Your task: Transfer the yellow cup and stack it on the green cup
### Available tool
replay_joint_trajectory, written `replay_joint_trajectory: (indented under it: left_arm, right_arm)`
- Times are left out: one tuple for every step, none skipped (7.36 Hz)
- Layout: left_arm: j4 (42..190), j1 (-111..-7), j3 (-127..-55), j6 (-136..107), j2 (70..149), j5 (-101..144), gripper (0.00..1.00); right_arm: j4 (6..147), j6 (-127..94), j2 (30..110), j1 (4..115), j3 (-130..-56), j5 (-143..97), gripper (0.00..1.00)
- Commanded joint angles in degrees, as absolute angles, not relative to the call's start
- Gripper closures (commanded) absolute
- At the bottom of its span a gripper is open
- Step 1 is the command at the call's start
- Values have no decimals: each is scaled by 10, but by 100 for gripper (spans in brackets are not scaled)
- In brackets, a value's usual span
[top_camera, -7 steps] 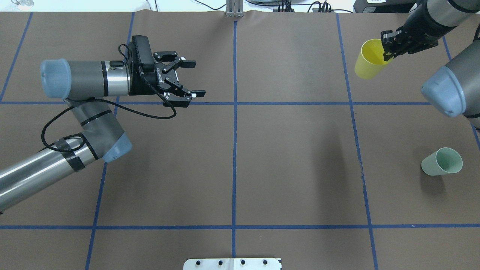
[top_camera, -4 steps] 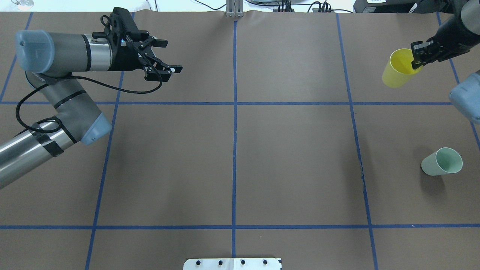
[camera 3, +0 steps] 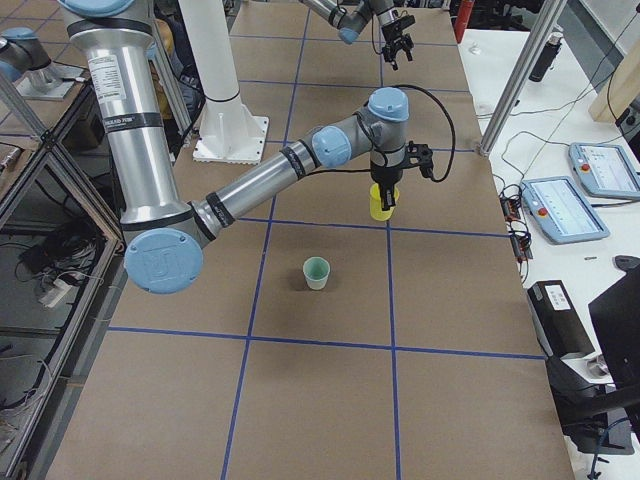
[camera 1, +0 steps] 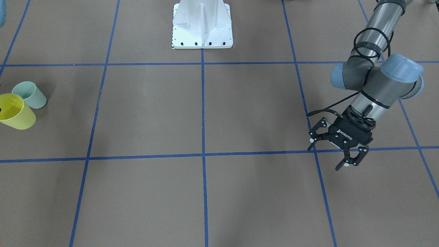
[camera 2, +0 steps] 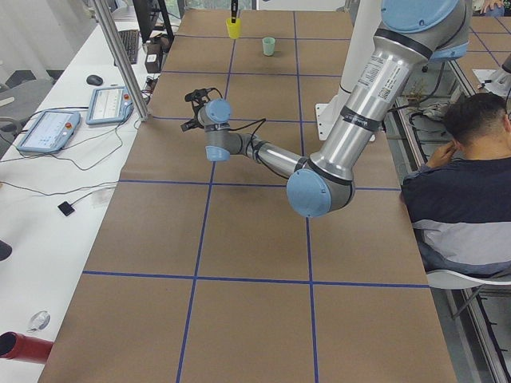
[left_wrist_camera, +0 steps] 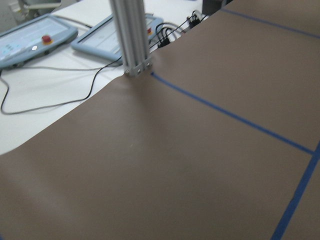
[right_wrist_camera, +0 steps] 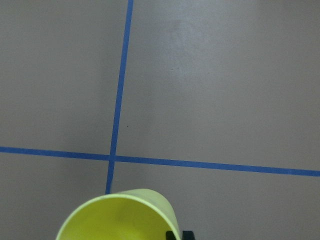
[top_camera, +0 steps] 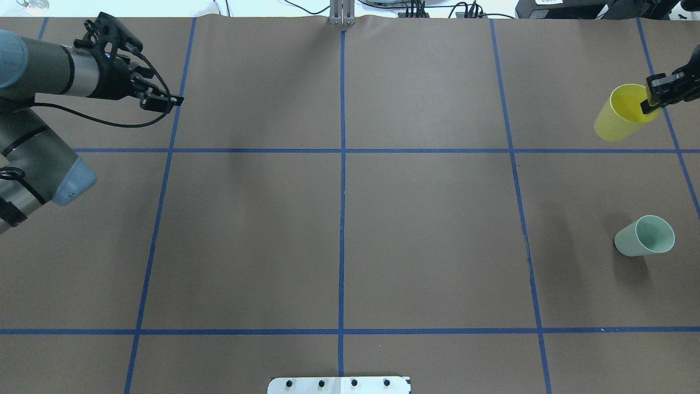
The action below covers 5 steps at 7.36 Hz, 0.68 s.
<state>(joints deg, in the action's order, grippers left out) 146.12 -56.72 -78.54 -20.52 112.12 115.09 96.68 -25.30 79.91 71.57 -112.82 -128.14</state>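
Observation:
The yellow cup (top_camera: 620, 116) hangs tilted above the table at the far right, also seen in the front view (camera 1: 15, 112) and filling the bottom of the right wrist view (right_wrist_camera: 120, 216). My right gripper (top_camera: 649, 104) is shut on its rim, one finger inside. The green cup (top_camera: 645, 236) stands alone on the table, nearer the robot than the yellow cup, and also shows in the front view (camera 1: 30, 95) and the right side view (camera 3: 316, 272). My left gripper (top_camera: 167, 102) is open and empty over the far left of the table, as the front view (camera 1: 325, 157) shows.
The robot's white base plate (camera 1: 202, 24) sits at the near middle edge. An aluminium post (left_wrist_camera: 131, 37) stands at the table's far edge, with teach pendants (left_wrist_camera: 35, 35) behind it. A seated person (camera 2: 471, 183) is beside the robot. Blue tape lines grid the brown table (top_camera: 426, 235).
My right gripper has carried the yellow cup to the right, toward the table's right end. My left arm has drawn back to the far left, still open.

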Motion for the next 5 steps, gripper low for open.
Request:
replay_joint_trajectory:
  left_arm:
    - [1364, -620, -790, -203, 1074, 1168, 0]
    - [1347, -636, -789, -180, 1049, 1169, 0]
    - [1313, -665, -789, -126, 1028, 1169, 0]
    - [1253, -700, -794, -46, 1015, 1169, 0]
    - [1211, -727, -798, 13, 1005, 1170, 0]
  right_arm:
    - [967, -212, 822, 736, -1136, -1292, 100]
    - [967, -182, 834, 746, -1140, -1302, 100]
    - [967, -161, 844, 757, -1140, -1310, 100]
    - [966, -144, 850, 762, -1140, -1311, 100]
    - [966, -139, 853, 764, -1141, -1311, 100]
